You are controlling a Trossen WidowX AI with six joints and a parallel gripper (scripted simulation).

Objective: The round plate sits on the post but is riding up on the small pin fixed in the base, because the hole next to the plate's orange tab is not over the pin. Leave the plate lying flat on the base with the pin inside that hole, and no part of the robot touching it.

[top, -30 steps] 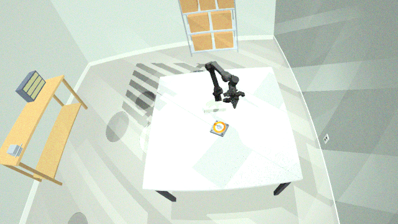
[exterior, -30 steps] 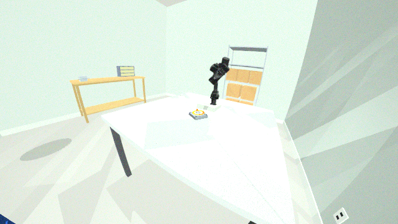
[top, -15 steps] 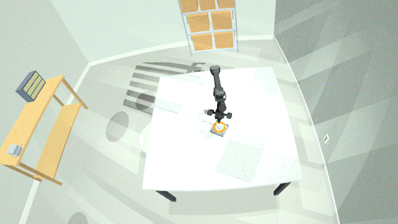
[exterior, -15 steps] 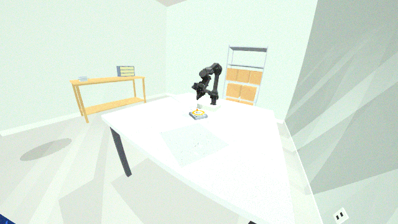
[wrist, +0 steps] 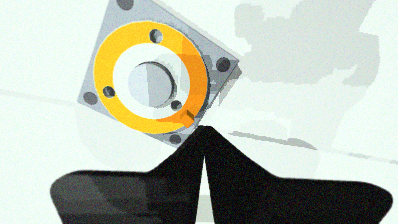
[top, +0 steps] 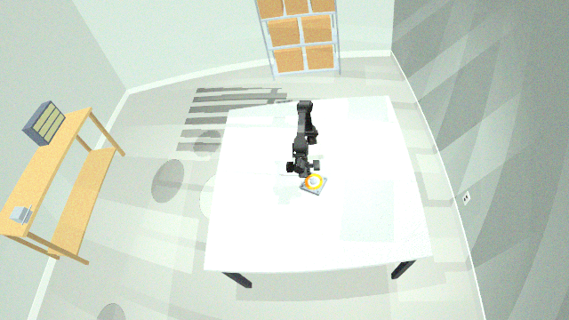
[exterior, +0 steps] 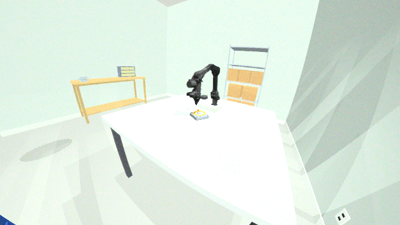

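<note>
The round plate [top: 307,182] [exterior: 199,115] [wrist: 104,65], a yellow-orange ring with a white middle, sits around the grey post [wrist: 147,85] on the square grey base [top: 316,192] [exterior: 200,118] [wrist: 145,10]. Its orange tab [wrist: 188,118] points toward the fingers in the wrist view, with a hole [wrist: 176,105] just inward of it. A dark gap shows along the plate's right rim there. The pin cannot be made out, nor whether the plate lies flat. My gripper [top: 304,176] [exterior: 196,104] [wrist: 204,131] is shut and empty, its tips beside the tab in the wrist view and above the base's edge in the exterior view.
The base stands on the white table [top: 267,231] [exterior: 187,140]. The arm's own mount is behind the base, toward the shelf rack [top: 302,45] [exterior: 247,66]. A wooden bench [top: 40,164] [exterior: 109,80] stands away from the table at the left.
</note>
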